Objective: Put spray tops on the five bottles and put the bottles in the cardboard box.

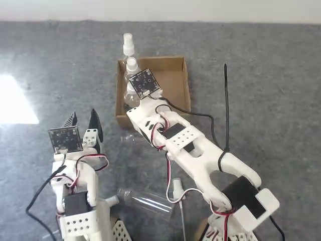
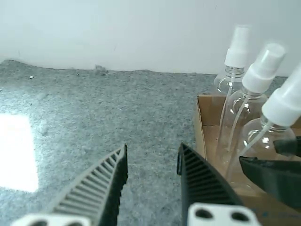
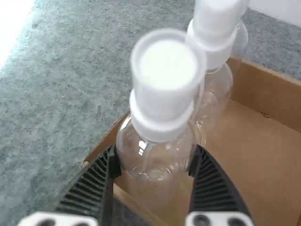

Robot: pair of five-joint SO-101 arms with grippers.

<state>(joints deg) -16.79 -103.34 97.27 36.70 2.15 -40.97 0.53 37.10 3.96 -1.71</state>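
Observation:
The cardboard box [image 1: 175, 75] sits at the far middle of the table. My right gripper [image 3: 153, 162] is shut on a clear bottle [image 3: 155, 150] with a white spray top [image 3: 164, 66], upright in the box's near left corner. A second topped bottle [image 1: 132, 66] stands behind it in the box. A third [image 1: 129, 45] stands at the far left corner, inside the box. My left gripper [image 2: 153, 174] is open and holds nothing, low over the table left of the box [image 2: 202, 122]. An uncapped bottle [image 1: 145, 201] lies near the arm bases, with a loose spray top [image 1: 176, 190] beside it.
The right arm [image 1: 185, 140] stretches diagonally from the front right to the box. Something clear, perhaps another bottle [image 1: 131, 136], lies just in front of the box. A black strap end sticks up from the right arm, right of the box. Grey carpet-like surface lies open at left and right.

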